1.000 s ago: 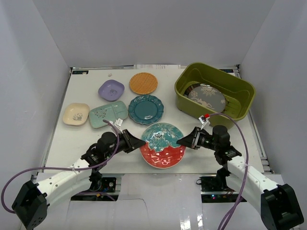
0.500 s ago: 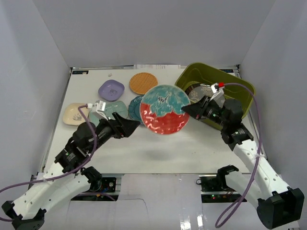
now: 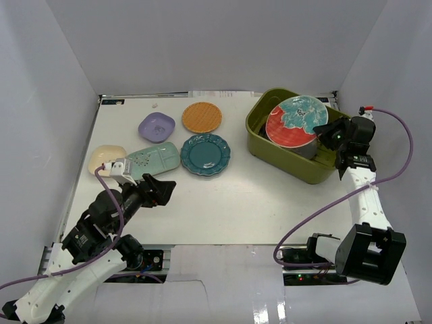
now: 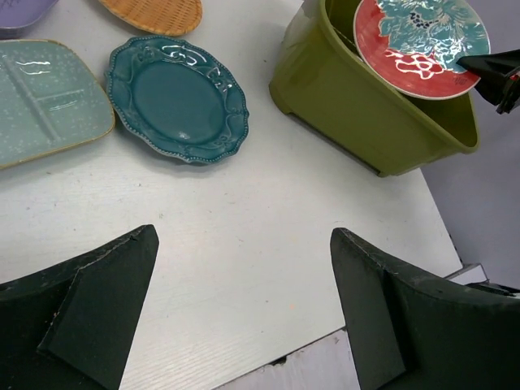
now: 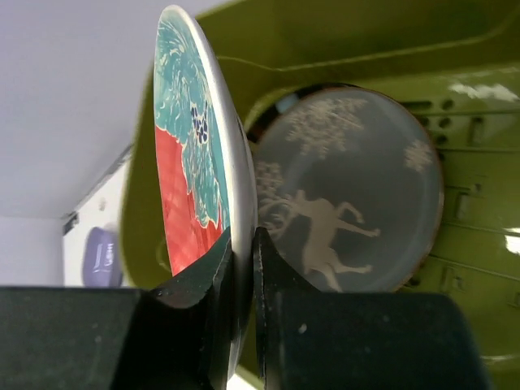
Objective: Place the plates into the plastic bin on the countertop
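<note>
From above, my right end effector [image 3: 329,135] pinches the rim of the red-and-teal plate [image 3: 295,120], holding it tilted over the plastic bin [image 3: 304,167]. My left end effector [image 3: 162,191] hangs spread and empty above the tabletop [image 3: 256,202], near the teal scalloped plate [image 3: 204,154].

My left wrist view shows my left fingers [image 4: 89,317] wide apart, with the bin beyond.

My right wrist view shows my right fingers [image 5: 195,284] pressed on that plate's edge, above a grey plate [image 5: 349,195] lying in the bin.
</note>
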You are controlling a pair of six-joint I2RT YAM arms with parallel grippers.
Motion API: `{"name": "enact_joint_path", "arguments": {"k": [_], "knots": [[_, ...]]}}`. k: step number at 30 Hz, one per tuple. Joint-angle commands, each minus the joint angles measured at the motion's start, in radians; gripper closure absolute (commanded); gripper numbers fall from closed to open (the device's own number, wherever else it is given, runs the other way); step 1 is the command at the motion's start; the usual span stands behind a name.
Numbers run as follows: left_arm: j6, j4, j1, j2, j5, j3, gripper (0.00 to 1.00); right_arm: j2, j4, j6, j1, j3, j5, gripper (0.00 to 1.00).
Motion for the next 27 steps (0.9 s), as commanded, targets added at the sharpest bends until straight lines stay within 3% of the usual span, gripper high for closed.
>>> {"name": "enact_joint_path", "arguments": {"k": [1, 14, 17, 19, 20, 23, 27], "knots": [[0.036, -0.006, -0.003, 0.015, 0.007, -0.013, 0.02, -0.003, 0.132, 0.003, -0.007, 0.104, 0.013, 0.92], [0.047, 0.011, -0.002, 0.015, 0.03, -0.026, 0.02, 0.158, 0.089, -0.075, -0.01, 0.029, 0.105, 0.92], [0.049, 0.01, -0.003, 0.026, 0.033, -0.026, 0.02, 0.169, 0.061, -0.089, -0.008, 0.034, 0.116, 0.87], [0.049, 0.011, -0.003, 0.028, 0.033, -0.026, 0.02, 0.172, 0.045, -0.106, -0.01, 0.035, 0.118, 0.74], [0.049, 0.011, -0.003, 0.028, 0.033, -0.026, 0.02, 0.173, 0.04, -0.112, -0.01, 0.037, 0.122, 0.6], [0.047, 0.011, -0.003, 0.026, 0.032, -0.026, 0.02, 0.17, -0.034, -0.157, -0.008, 0.052, 0.167, 0.36], [0.047, 0.011, -0.003, 0.026, 0.03, -0.024, 0.02, 0.135, -0.074, -0.187, -0.008, 0.07, 0.227, 0.11]]}}
